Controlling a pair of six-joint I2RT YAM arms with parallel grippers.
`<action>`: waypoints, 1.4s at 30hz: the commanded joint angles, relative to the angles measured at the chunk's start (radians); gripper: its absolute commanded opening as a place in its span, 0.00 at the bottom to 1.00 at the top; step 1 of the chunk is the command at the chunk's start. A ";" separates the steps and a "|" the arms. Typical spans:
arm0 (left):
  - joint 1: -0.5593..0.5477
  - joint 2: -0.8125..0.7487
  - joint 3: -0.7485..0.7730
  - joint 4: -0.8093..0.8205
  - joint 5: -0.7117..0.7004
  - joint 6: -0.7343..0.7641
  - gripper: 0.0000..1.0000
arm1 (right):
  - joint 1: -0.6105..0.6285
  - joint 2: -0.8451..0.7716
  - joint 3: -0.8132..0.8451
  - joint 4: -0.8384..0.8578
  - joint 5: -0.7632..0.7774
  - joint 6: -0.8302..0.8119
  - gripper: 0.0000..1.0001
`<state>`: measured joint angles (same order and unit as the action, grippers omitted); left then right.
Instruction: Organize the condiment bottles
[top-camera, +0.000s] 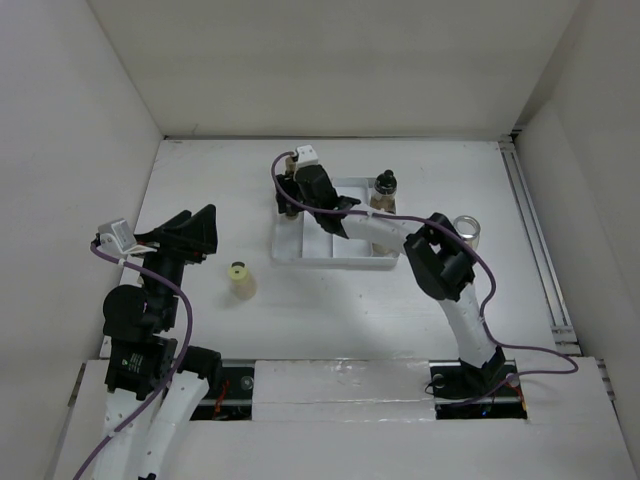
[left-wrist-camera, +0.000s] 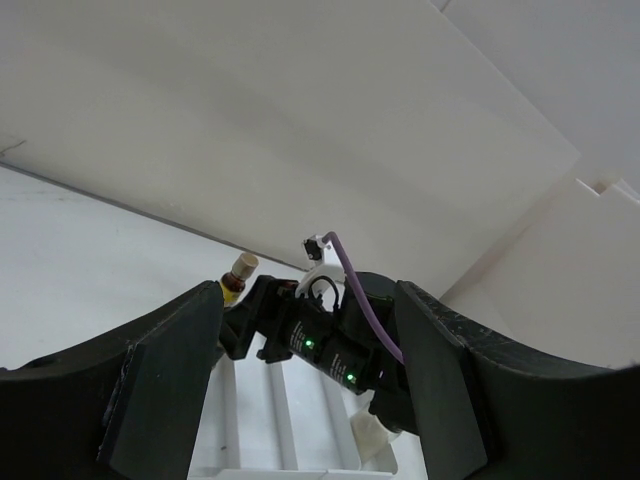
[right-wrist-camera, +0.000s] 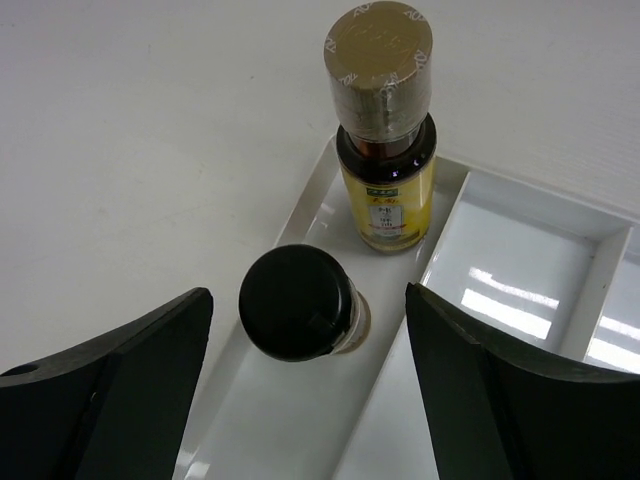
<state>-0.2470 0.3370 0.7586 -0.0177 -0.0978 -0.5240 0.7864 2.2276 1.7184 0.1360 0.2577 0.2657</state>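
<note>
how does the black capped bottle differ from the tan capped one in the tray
The black-capped bottle has a plain black lid; the tan-capped bottle has a beige printed one. The tan-capped bottle shows a yellow label below a dark neck; the black-capped bottle shows only pale contents. The tan-capped bottle stands in the compartment's far corner, beyond the black-capped bottle. Both stand upright in one white tray compartment.

Black-capped bottle (right-wrist-camera: 297, 302) stands between the spread fingers of the right end effector (right-wrist-camera: 308, 292), gaps either side; tan-capped bottle (right-wrist-camera: 383, 130) crowds just behind; adjacent tray (right-wrist-camera: 520, 250) compartment offers open room.
</note>
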 joint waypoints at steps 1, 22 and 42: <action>0.003 0.008 -0.008 0.061 0.018 0.006 0.65 | -0.004 -0.146 -0.006 0.017 -0.024 0.003 0.84; -0.006 0.028 -0.018 0.098 0.081 -0.004 0.65 | -0.259 -1.261 -0.993 -0.610 0.658 0.661 0.66; -0.006 -0.021 -0.018 0.098 0.081 -0.013 0.65 | -0.555 -1.220 -1.003 -0.596 0.321 0.506 0.76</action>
<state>-0.2478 0.3279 0.7456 0.0227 -0.0334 -0.5327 0.2382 0.9958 0.7113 -0.5659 0.6868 0.8730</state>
